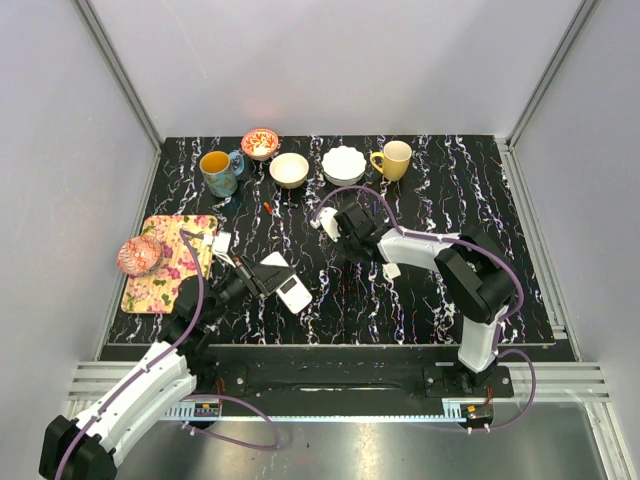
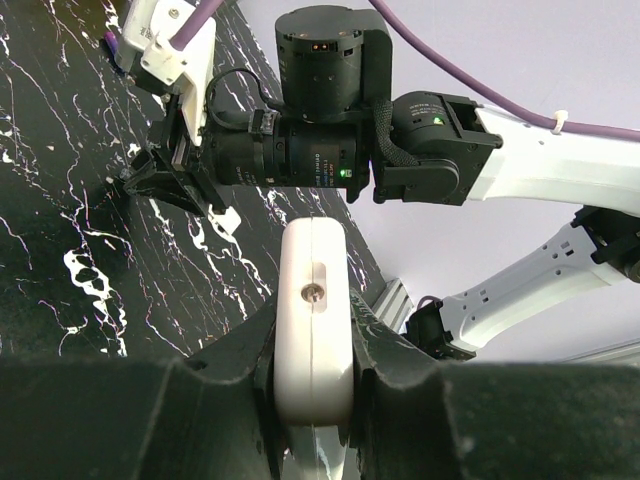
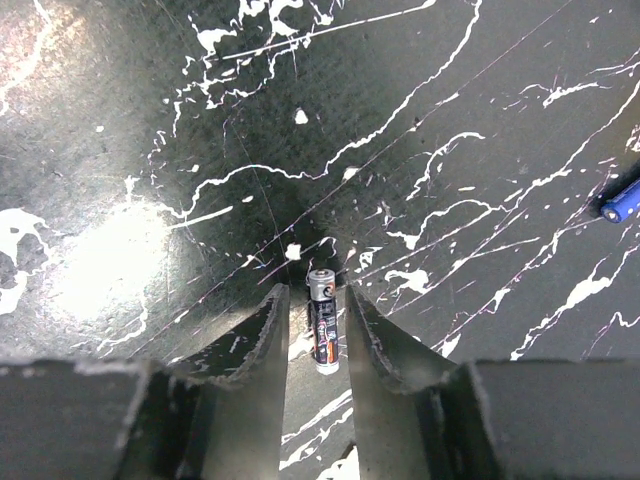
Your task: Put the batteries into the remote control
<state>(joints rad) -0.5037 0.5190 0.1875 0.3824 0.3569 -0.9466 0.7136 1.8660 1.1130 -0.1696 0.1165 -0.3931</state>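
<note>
Closest in the left wrist view are the dark fingers of the left pincer (image 2: pixel 313 330), clamped tight on the remote control (image 2: pixel 313 300). From here the remote control is seen edge-on: a white, rounded slab with a small screw set in a short slot. Its face does not show. From above, it sits toward the near-left of the black marbled surface (image 1: pixel 450 200), just off the near right corner of a floral tray (image 1: pixel 170 270), white side up.

A red-and-white patterned bowl (image 1: pixel 138 256) rests on the left edge of that tray. I cannot tell which way up it sits. Along the far edge of the surface stands a row of containers:
- A teal mug (image 1: pixel 218 172), yellow-orange inside.
- A red bowl (image 1: pixel 260 143) with a speckled interior.
- A cream bowl (image 1: pixel 289 170) and a white scalloped bowl (image 1: pixel 343 165), both with plain pale insides.
- A yellow mug (image 1: pixel 394 160), pale inside.

The right pincer (image 3: pixel 315 292) points down over the middle of the surface, its jaws narrow. A black AAA battery (image 3: pixel 322 335) with orange print lies lengthwise between them, its silver end pointing away from the camera. Whether the fingers actually pinch it cannot be told. A small blue cylinder (image 3: pixel 622 200) lies on the surface, well to the side.
</note>
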